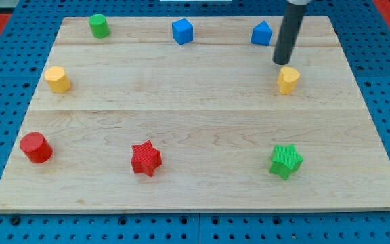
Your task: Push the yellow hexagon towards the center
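The yellow hexagon (57,79) stands near the board's left edge, in its upper half. My tip (282,63) is far from it, on the view's right. It rests just above a second yellow block (288,79) whose shape I cannot make out; it is close to that block's top edge or touching it. The rod rises from the tip to the view's top. A blue wedge-like block (262,33) sits just up and left of the rod.
A green cylinder (99,26) and a blue cube (182,31) stand along the top. A red cylinder (36,148), a red star (145,158) and a green star (286,160) stand along the bottom. The wooden board (195,122) lies on blue pegboard.
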